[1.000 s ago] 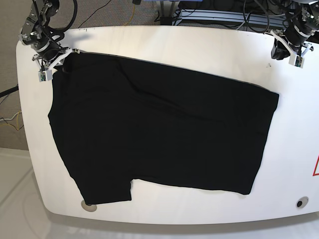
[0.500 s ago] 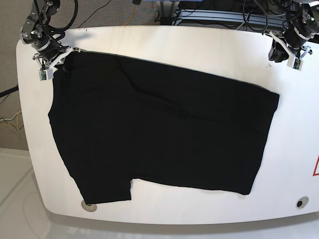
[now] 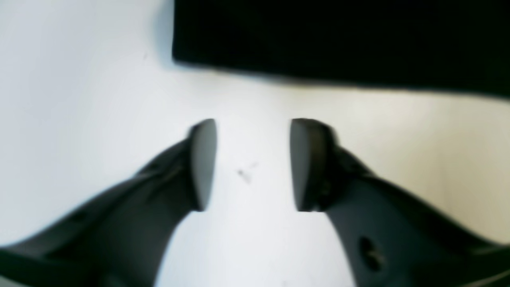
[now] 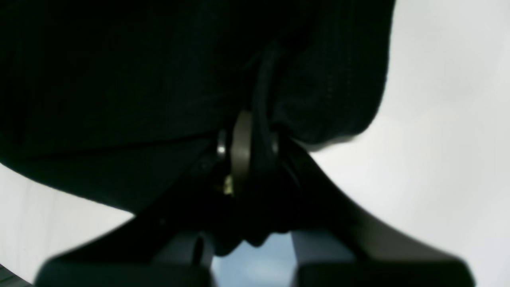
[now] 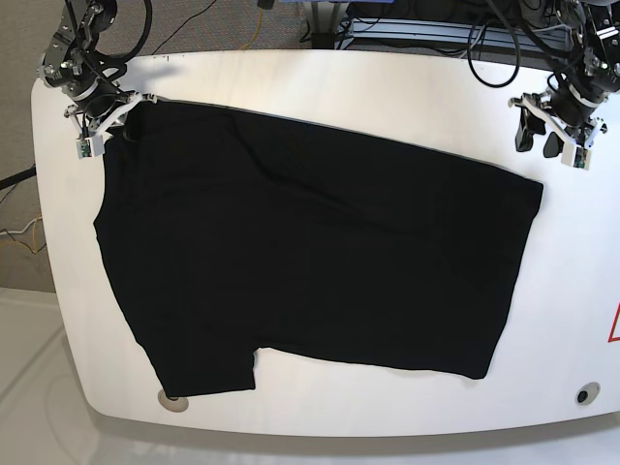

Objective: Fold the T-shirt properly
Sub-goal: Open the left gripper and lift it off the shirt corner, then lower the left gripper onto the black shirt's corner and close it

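Observation:
The black T-shirt (image 5: 310, 252) lies spread flat on the white table (image 5: 387, 87). My right gripper (image 5: 121, 126) sits at the shirt's far left corner and is shut on a fold of the black cloth (image 4: 310, 79), as the right wrist view shows. My left gripper (image 5: 539, 138) hovers over bare table just beyond the shirt's far right corner. In the left wrist view my left gripper (image 3: 253, 163) is open and empty, with the shirt's edge (image 3: 318, 40) a short way ahead of the fingertips (image 3: 203, 159).
Cables and a metal frame (image 5: 426, 29) lie behind the table's far edge. A round hole (image 5: 582, 395) sits at the table's near right corner and a red mark (image 5: 614, 325) at its right edge. The near sleeve reaches a round fitting (image 5: 174, 402) at the front edge.
My left gripper has moved down and left from the far right corner of the table toward the shirt's far right corner. My right gripper has stayed at the far left corner.

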